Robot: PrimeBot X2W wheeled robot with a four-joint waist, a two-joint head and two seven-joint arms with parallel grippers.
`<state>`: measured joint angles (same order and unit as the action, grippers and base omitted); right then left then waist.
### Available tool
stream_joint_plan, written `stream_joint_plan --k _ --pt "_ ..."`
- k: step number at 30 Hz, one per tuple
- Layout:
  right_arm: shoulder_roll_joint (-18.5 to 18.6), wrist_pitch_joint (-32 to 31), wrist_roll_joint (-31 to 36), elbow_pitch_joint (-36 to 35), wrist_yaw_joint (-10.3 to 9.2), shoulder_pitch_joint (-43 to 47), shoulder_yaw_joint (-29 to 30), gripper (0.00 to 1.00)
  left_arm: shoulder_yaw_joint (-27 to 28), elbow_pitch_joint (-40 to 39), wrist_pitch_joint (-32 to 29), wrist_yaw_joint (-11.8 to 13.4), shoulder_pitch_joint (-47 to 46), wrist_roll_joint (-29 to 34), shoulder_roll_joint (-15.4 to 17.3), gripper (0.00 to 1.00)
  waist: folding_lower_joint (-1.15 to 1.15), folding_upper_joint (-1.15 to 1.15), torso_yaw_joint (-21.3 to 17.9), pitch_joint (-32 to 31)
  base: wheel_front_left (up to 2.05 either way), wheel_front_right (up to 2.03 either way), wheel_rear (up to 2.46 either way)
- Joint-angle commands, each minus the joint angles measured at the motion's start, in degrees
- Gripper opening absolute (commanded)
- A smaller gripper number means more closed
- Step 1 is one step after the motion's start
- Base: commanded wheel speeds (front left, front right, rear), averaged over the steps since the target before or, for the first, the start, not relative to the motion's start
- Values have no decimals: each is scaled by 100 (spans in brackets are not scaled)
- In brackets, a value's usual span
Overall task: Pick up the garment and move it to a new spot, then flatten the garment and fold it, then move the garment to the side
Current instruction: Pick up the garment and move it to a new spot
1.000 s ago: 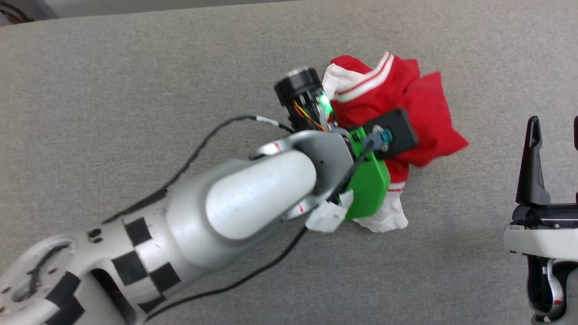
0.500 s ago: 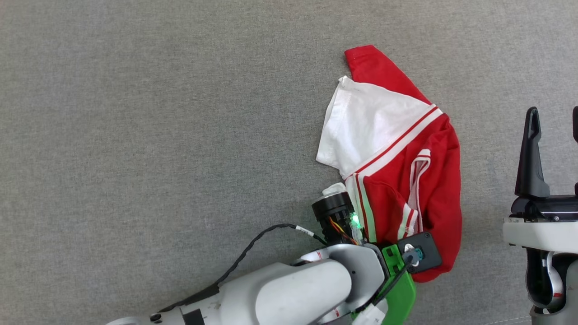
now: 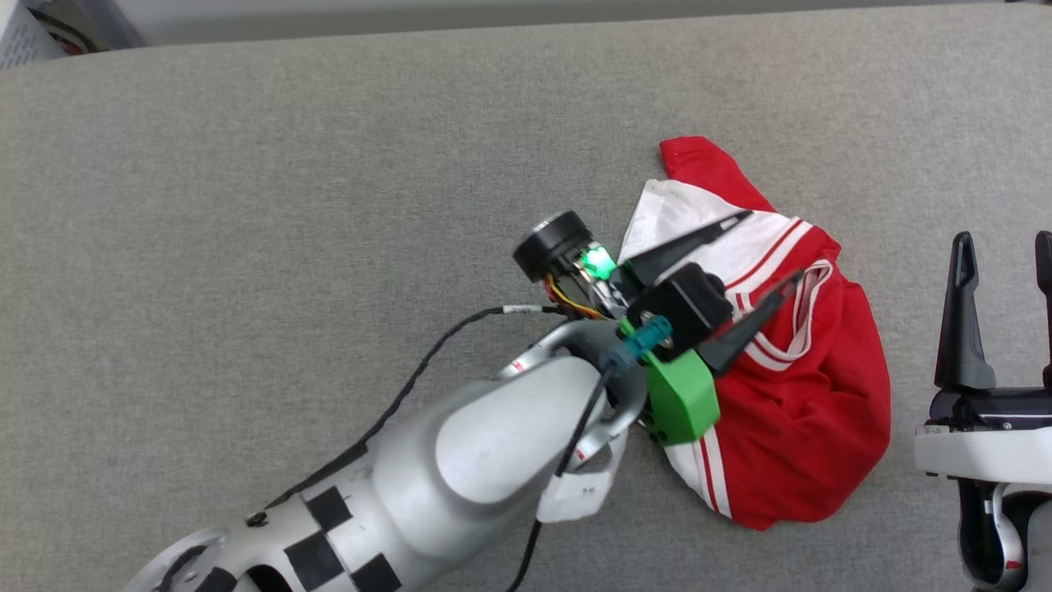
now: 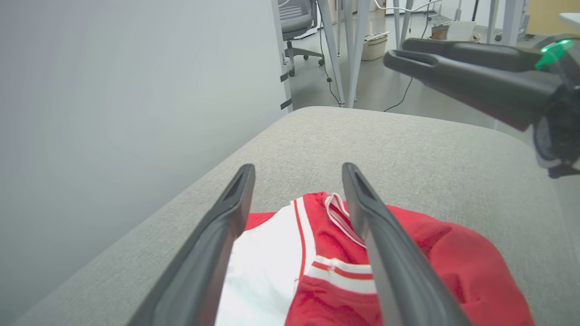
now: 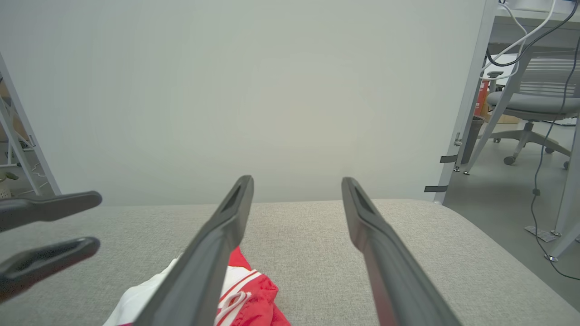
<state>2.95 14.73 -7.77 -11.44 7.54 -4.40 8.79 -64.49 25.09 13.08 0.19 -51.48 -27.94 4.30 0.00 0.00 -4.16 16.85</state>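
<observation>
My left gripper (image 3: 774,245) is open and holds nothing. Its two fingers stand spread above the shirt (image 3: 805,386), pointing far and to the right. In the left wrist view the gripper (image 4: 297,168) frames the white sleeve and the striped trim, with red cloth (image 4: 326,253) bunched below. I cannot tell whether a fingertip brushes the fabric.

The shirt lies in a loose heap on the right half of the grey pad (image 3: 246,205). Its white sleeve is on the far left side of the heap and its red body is rumpled toward the near right.

My right gripper (image 3: 1004,238) is also open and empty. It sits to the right of the shirt, clear of it, with its fingers pointing far. In the right wrist view that gripper (image 5: 297,180) has a corner of the shirt (image 5: 253,290) at its left finger, and my left gripper (image 5: 96,221) hangs open at the left.
</observation>
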Motion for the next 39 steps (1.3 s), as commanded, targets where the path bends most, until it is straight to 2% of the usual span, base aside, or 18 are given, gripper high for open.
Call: stream_joint_plan --k 1,5,10,15,17,23,27,39 --pt "-7 27 43 12 -5 89 1 100 157 -9 78 153 27 -7 124 100 0 0 251 -314 0 0 0" --pt "-7 27 63 12 -5 189 -27 100 757 -204 177 677 305 -23 478 100 0 0 367 -472 0 0 0" --pt "-7 27 73 -14 -5 275 -48 100 1784 -879 189 1280 1049 82 1001 100 0 0 478 -613 0 0 0" --pt "-7 27 91 24 -5 396 -128 100 2773 -1444 190 1676 2022 259 1350 100 0 0 590 -759 0 0 0" --pt "-7 27 95 47 -5 451 -166 100 3136 -1611 191 1746 2415 335 1426 100 0 0 637 -824 0 0 0" --pt "-7 27 19 260 -5 607 -385 100 4087 -2013 191 1638 3523 602 1464 100 0 0 719 -988 0 0 0" --pt "-7 27 -36 471 -5 701 -557 100 4564 -2187 191 1459 4108 826 1290 100 0 0 747 -1084 0 0 0" --pt "-2 27 -165 1036 -5 1028 -748 100 5278 -2095 192 606 4959 1517 590 100 0 0 796 -1245 0 0 0"
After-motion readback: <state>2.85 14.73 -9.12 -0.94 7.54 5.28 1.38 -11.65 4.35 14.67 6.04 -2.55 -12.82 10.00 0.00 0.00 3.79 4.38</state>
